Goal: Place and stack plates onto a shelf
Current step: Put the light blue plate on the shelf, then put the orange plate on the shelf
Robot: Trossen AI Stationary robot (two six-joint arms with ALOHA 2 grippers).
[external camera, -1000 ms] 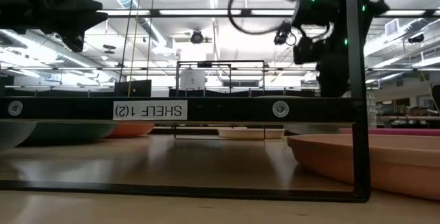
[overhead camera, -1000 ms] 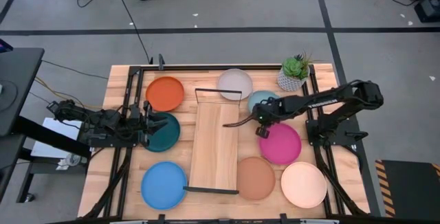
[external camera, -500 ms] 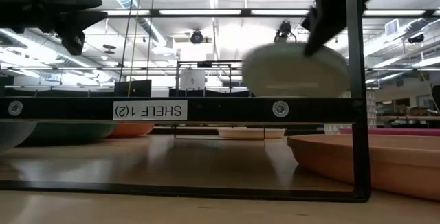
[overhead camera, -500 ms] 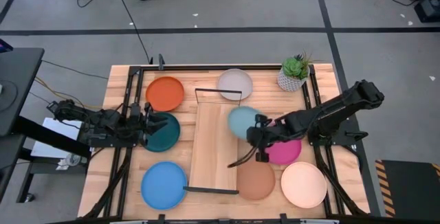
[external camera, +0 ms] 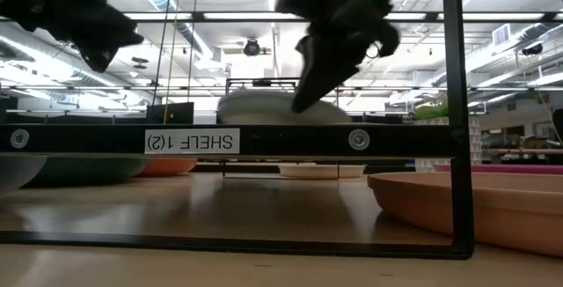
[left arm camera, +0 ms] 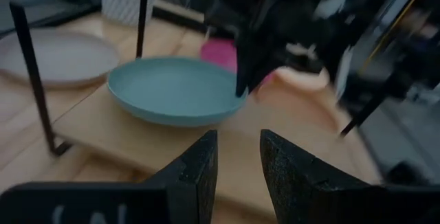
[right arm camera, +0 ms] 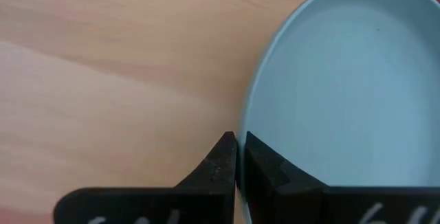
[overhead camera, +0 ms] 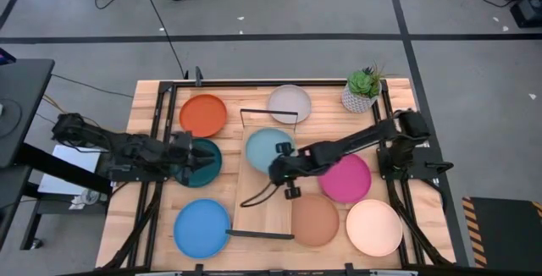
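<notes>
A light blue plate is over the far part of the pale wooden shelf; the left wrist view shows the light blue plate level and low at the board. My right gripper reaches in from the table's right and is shut on that plate's rim. My left gripper hovers open over the dark teal plate, left of the shelf, touching nothing. The orange, greyish white, bright blue, magenta, tan-brown and peach-cream plates lie flat on the tabletop. My right gripper pinches the light blue plate's rim on its right, near side, one finger inside the plate and one outside. The fingers slant down from the table's right. The plate sits level; whether its base rests on the board, I cannot tell.
A small potted plant stands at the far right corner. Black wire frames rise at both short ends of the shelf. The near part of the shelf board is bare wood.
My right gripper took the light blue plate from the tabletop right of the shelf, lifted it clear, carried it toward the table's left over the shelf, and lowered it toward the board's far part.
</notes>
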